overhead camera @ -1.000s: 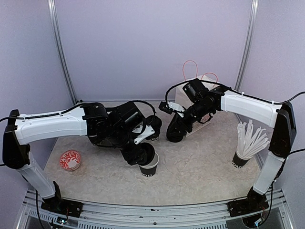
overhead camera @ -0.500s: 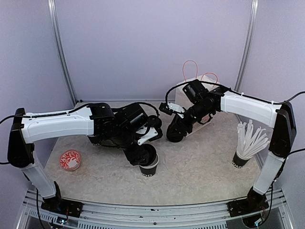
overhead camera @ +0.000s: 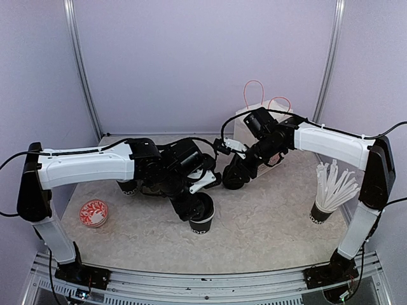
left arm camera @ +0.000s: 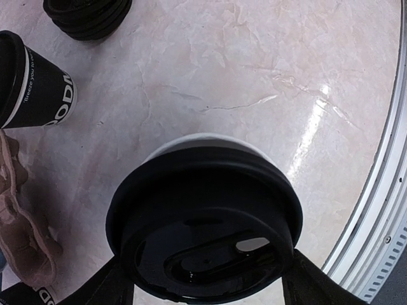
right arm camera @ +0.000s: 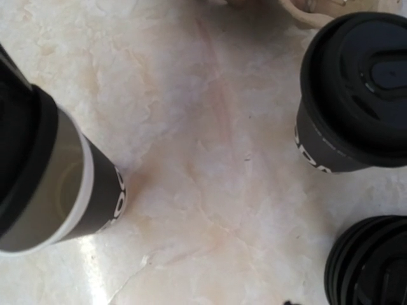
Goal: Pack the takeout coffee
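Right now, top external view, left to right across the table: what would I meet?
Red-and-white patterned dish → partly hidden black cup → near black cup under the left claw, which holds a black lid on it → white paper bag with pink handles → cup of white straws.

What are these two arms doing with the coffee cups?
The left end effector holds a black lid on top of a cup near the table's front. The cup's white rim shows past the lid, so it isn't seated yet. The right end effector hovers nearby, its grip hidden. A bag stands at the back.
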Robot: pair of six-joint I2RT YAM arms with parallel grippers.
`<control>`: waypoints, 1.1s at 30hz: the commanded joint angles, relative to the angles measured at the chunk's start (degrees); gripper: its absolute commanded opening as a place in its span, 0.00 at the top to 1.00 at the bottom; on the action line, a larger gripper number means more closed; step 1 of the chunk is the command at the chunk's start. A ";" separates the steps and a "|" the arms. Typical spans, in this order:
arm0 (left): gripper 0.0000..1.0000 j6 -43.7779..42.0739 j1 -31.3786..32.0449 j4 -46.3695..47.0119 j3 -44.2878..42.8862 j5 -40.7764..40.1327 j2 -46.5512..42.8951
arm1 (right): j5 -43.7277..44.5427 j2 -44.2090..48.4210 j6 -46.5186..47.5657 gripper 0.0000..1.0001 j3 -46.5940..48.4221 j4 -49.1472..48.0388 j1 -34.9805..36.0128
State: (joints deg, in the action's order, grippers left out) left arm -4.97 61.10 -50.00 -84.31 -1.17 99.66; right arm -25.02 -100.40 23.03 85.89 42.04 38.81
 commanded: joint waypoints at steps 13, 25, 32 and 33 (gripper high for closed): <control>0.09 -1.24 3.75 7.12 0.50 -7.44 -2.56 | 0.81 0.30 -1.09 0.47 -0.64 0.30 -0.49; 0.26 18.70 -8.69 22.50 15.38 6.91 -15.43 | -22.41 -1.08 -11.91 0.41 -6.90 -2.29 -1.22; 0.30 25.65 -11.82 31.60 20.60 13.21 -15.04 | -30.05 -4.88 -15.55 0.44 -8.77 -3.38 -0.73; 0.30 26.04 -11.95 32.07 20.90 13.50 -14.69 | -30.09 -5.10 -15.60 0.45 -8.93 -3.44 -0.58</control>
State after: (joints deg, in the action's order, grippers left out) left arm 16.01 49.76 -24.91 -64.38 7.40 84.40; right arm -49.69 -103.66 10.09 78.11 39.57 37.87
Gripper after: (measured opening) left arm 0.703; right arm 0.559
